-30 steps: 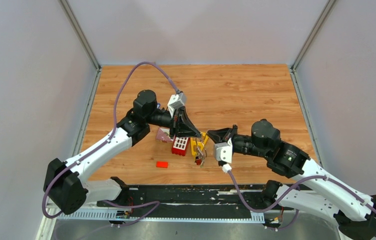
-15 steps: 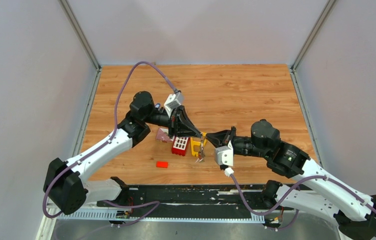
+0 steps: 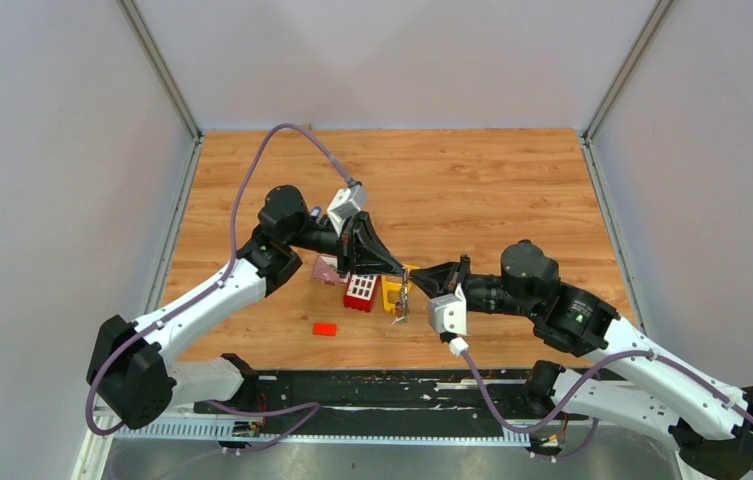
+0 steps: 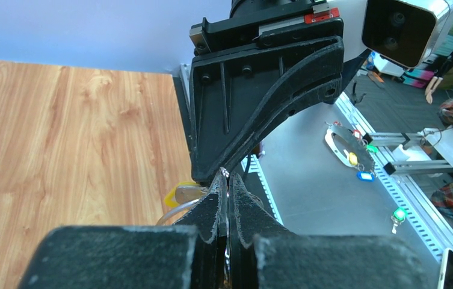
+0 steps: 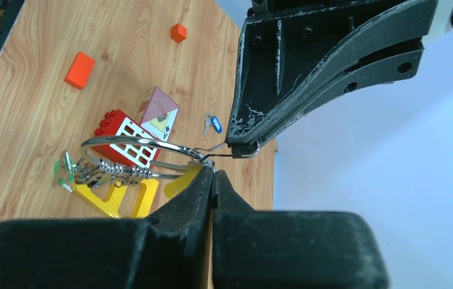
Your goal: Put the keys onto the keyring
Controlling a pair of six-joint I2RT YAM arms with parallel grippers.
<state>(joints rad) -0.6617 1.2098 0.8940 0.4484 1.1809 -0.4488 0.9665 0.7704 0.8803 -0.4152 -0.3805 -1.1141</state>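
Silver keyring (image 5: 133, 141) spans fingertips — left gripper (image 5: 243, 146) and right gripper (image 5: 213, 171) both clenched on it.

Overhead camera: set above and behind the arm bases, looking down over the whole table (image 3: 492, 190). Left wrist camera: very close, looking along the left gripper (image 4: 228, 195) at the right gripper (image 4: 222, 173) and past the table's edge. Right wrist camera: equally close, facing back across the tabletop. All three views share the spot where the grippers meet.
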